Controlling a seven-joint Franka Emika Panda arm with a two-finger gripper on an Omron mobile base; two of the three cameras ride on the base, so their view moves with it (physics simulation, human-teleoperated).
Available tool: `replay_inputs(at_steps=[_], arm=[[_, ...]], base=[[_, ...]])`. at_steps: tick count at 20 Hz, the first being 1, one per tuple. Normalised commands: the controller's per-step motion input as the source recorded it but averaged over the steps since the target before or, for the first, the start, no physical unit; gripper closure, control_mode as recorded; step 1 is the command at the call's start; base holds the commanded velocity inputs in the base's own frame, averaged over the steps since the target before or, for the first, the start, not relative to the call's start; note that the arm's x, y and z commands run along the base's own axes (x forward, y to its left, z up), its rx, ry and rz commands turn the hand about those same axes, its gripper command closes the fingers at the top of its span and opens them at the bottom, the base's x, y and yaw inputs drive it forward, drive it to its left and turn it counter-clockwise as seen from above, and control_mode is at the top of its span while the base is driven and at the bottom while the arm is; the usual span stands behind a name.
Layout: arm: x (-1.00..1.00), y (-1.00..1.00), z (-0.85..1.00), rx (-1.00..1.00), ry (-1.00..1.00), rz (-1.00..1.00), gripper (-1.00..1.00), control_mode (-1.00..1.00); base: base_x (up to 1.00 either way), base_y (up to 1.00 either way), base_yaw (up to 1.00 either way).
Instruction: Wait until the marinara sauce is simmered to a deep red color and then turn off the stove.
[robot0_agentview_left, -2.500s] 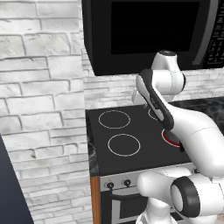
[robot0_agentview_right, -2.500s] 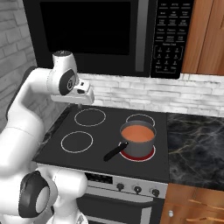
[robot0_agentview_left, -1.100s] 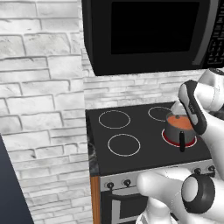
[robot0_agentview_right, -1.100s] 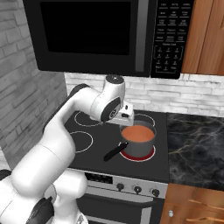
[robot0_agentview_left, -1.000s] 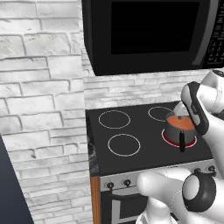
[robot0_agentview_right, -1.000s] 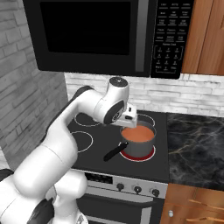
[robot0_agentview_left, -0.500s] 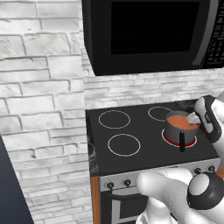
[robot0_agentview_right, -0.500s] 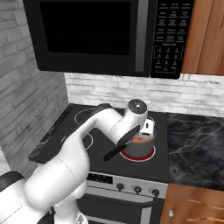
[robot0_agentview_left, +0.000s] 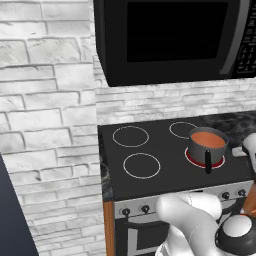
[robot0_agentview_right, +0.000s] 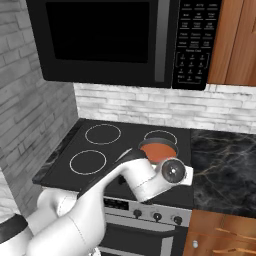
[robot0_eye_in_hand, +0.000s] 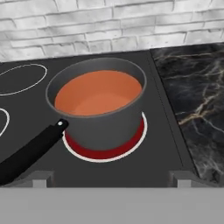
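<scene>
The marinara sauce (robot0_eye_in_hand: 98, 92) is a smooth orange-red disc in a small grey pot (robot0_eye_in_hand: 105, 127) on the stove's (robot0_agentview_left: 165, 170) front right burner, whose ring (robot0_eye_in_hand: 131, 146) glows red under it. The pot's black handle (robot0_eye_in_hand: 30, 151) points to the front left. My gripper (robot0_eye_in_hand: 111, 178) hangs low in front of the pot, level with the stove's front edge. It is open, its fingertips (robot0_eye_in_hand: 41, 178) wide apart with nothing between them. In the right base view my forearm covers most of the pot, and the sauce (robot0_agentview_right: 159, 150) shows just above it.
Small black knobs (robot0_agentview_right: 157, 216) line the silver front panel below my hand. A black microwave (robot0_agentview_left: 170, 35) hangs over the cooktop. Dark marble counter (robot0_agentview_right: 225, 160) lies to the right, wood cabinets (robot0_agentview_right: 235, 40) above it, and a brick wall behind.
My arm has swung right and down, from above the back burners to the front of the pot. The pot has not moved and the sauce stays orange-red.
</scene>
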Motion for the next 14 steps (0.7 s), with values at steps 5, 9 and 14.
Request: replay_inputs(at_steps=[5,9,14], arm=[[-0.41,-0.23,-0.33,0.0,-0.25,-0.04,-1.0,-1.0],[-0.41,-0.03,-0.32,0.0,-0.21,0.0,-1.0,-1.0],[-0.51,-0.1,-0.36,0.0,-0.21,0.0,-1.0,-1.0]], base=[[0.0,0.0,0.0],[0.0,0.0,0.0],[0.0,0.0,0.0]])
